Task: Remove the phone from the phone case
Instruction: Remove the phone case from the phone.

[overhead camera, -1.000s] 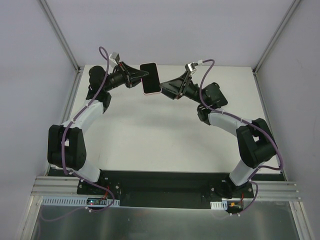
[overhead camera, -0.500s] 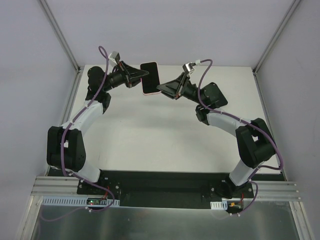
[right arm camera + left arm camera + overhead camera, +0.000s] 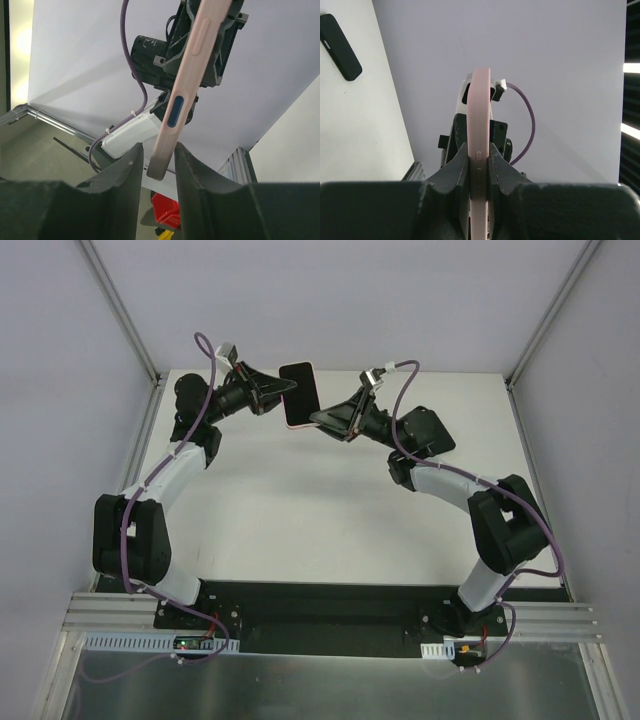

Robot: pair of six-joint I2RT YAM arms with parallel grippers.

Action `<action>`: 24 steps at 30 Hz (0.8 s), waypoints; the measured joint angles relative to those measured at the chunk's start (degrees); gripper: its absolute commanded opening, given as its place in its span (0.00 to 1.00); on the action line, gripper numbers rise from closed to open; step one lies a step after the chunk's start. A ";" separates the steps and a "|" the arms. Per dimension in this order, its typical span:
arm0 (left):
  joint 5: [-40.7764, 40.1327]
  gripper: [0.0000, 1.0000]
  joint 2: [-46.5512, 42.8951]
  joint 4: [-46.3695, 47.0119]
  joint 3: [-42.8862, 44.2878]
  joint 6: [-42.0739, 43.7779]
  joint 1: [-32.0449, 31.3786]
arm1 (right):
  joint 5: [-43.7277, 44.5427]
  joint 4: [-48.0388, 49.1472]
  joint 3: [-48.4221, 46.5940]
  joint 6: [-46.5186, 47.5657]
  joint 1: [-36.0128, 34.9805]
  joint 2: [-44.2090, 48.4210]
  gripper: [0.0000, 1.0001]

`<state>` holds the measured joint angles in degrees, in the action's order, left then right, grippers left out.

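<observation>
Black left gripper (image 3: 286, 390) reaches in from the table's (image 3: 300, 530) far-left corner. Its jaws are clamped together on the phone case (image 3: 480, 125). The left wrist view shows the pink edge pinched between both fingers (image 3: 455, 167), with a side button just above the grip. A black oblong object (image 3: 339, 32) lies on the white table surface at the upper left of that view; what it is cannot be made out.

The case is held in the air over the middle of the table's far edge, clear of the surface and upright on its short end. The phone (image 3: 300, 392) sits inside it, dark face showing in the top view, with a pink rim visible at top and bottom.

The right gripper (image 3: 320, 418) meets the case at its lower right corner. Its jaws stand apart and straddle the case's lower end. In the right wrist view a thin gap shows on either side of the pink edge.
</observation>
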<state>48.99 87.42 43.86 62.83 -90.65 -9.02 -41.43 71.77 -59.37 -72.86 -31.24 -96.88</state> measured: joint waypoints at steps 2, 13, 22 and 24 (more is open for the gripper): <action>-0.11 0.00 -0.26 -0.02 0.00 0.15 0.00 | 0.02 0.02 0.00 -0.22 0.00 -0.37 0.17; -0.28 0.00 -0.46 4.61 -1.40 0.28 0.20 | -0.24 -0.83 0.15 -1.66 -0.02 -1.16 0.01; -1.31 0.00 1.33 15.19 -7.02 -6.60 0.83 | -1.97 -4.00 0.17 0.46 0.00 0.00 0.01; -1.40 0.00 2.43 17.75 -7.85 -8.17 0.81 | -2.05 -5.35 0.20 0.96 0.00 0.37 0.01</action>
<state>47.59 89.84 61.60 54.98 -98.83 -8.21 -43.48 66.41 -59.18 -71.90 -31.24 -96.51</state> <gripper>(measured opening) 0.112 0.146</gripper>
